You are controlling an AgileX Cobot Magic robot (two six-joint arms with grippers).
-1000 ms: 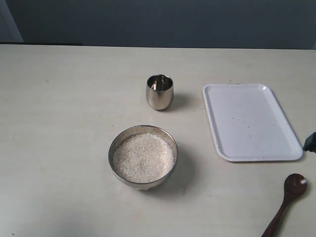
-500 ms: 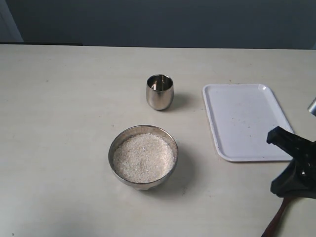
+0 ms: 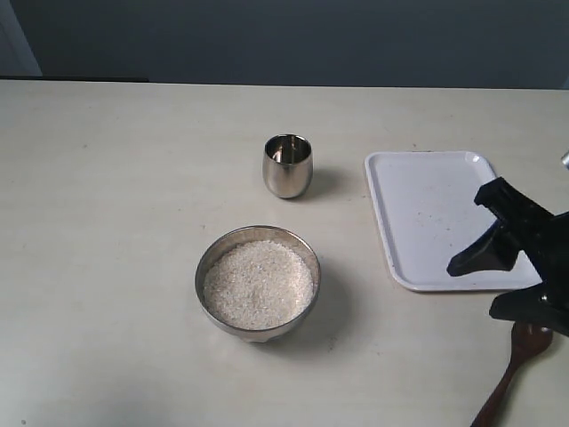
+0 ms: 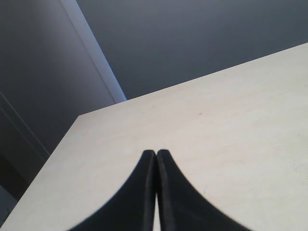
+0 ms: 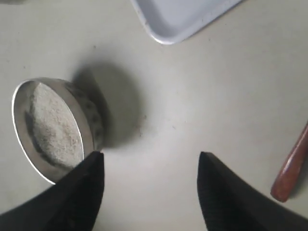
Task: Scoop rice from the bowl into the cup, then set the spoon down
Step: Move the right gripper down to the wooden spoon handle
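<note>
The steel bowl (image 3: 210, 267) sits at the table's middle front, full of white rice (image 3: 258, 285). Behind it stands the small steel cup (image 3: 287, 165). The dark wooden spoon (image 3: 514, 366) lies on the table at the front right, its scoop partly hidden by my right gripper (image 3: 473, 258). That gripper hangs open and empty above the spoon and the tray's near corner. In the right wrist view the gripper (image 5: 149, 161) spreads wide over bare table, with the bowl (image 5: 94, 120) and rice (image 5: 50, 127) beside one finger and the spoon (image 5: 291, 168) beyond the other. My left gripper (image 4: 155, 153) is shut on nothing.
A flat white tray (image 3: 444, 213) lies right of the cup, also seen as the tray (image 5: 183, 14) in the right wrist view. The left wrist view shows only the table top, its edge and a dark wall.
My right gripper has come in from the right edge and moved up and left, now covering part of the spoon's scoop and the tray's corner. Bowl, cup and spoon have not moved.
</note>
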